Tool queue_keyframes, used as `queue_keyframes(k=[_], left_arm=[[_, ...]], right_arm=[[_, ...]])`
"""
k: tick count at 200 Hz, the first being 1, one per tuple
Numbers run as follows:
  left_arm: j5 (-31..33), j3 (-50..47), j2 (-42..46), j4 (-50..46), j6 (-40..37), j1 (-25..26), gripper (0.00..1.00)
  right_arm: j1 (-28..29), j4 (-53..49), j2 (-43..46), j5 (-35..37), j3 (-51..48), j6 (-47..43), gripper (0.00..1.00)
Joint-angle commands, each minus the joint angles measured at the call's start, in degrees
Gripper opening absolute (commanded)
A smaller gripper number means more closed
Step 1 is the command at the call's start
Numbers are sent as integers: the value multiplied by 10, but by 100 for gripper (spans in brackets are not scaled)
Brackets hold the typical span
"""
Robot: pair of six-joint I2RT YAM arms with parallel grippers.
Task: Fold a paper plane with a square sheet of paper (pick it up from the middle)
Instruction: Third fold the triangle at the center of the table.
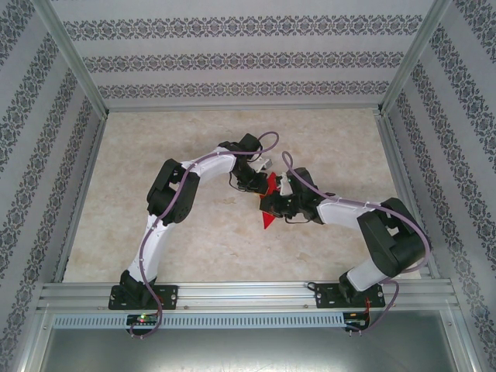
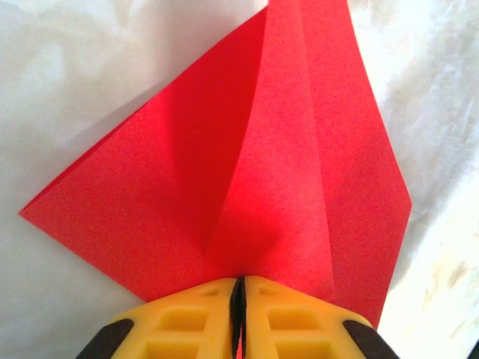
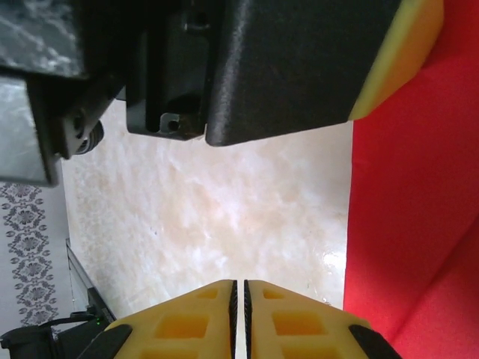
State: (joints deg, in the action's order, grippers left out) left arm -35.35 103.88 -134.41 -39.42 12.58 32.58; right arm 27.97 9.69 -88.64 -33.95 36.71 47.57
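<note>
**Mounting rail [image 1: 248, 288] with two arms and red paper [image 1: 267, 215]**

Top external view. The mounting rail was recorded along the near edge, with both arm bases bolted to it. Left arm [image 1: 167, 194] and right arm [image 1: 387, 236] were bent inward over the marbled table [image 1: 194, 132], and their ends were set close together near its middle. Left gripper [image 1: 262, 188] and right gripper [image 1: 277, 205] were noted just beside each other. The red paper was lodged between them, with one pointed corner directed toward the rail. The position of the fingers could not be told at this size. Patterned walls [image 1: 232, 58] were seen on three sides.

Left wrist view. Yellow fingers [image 2: 187, 321] of the left gripper [image 2: 239, 283] were found pressed together and clamped on the red paper [image 2: 277, 187]. A sliver of red was seen in the seam between them. The paper was spread away from the fingertips as a creased, layered shape. One raised fold ran up to the top edge, and a wide flap lay to the left. Its shadow was cast on the pale table [image 2: 75, 75].

Right wrist view. Yellow fingers [image 3: 187, 321] of the right gripper [image 3: 239, 284] were found slightly open, with a narrow light gap between their dark pads. The red paper [image 3: 419, 224] was noted along the right side, just beside those fingers; contact could not be told. A black housing [image 3: 299, 67] with a yellow pad [image 3: 397, 60] was recorded across the top, meeting the paper's upper edge. The marbled table [image 3: 209, 209] was seen beyond.
</note>
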Motion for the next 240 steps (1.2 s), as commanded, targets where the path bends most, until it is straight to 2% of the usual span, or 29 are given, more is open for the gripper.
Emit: queue_keyframes(k=[1, 107, 240], left_arm=[[80, -29, -74, -44, -14, 13, 14], [85, -30, -74, -49, -14, 13, 14], [87, -27, -81, -52, -17, 13, 14]], right_arm=[[-5, -22, -3, 2, -18, -13, 13], [3, 30, -69, -26, -15, 0, 10], [10, -5, -94, -4, -12, -20, 10]])
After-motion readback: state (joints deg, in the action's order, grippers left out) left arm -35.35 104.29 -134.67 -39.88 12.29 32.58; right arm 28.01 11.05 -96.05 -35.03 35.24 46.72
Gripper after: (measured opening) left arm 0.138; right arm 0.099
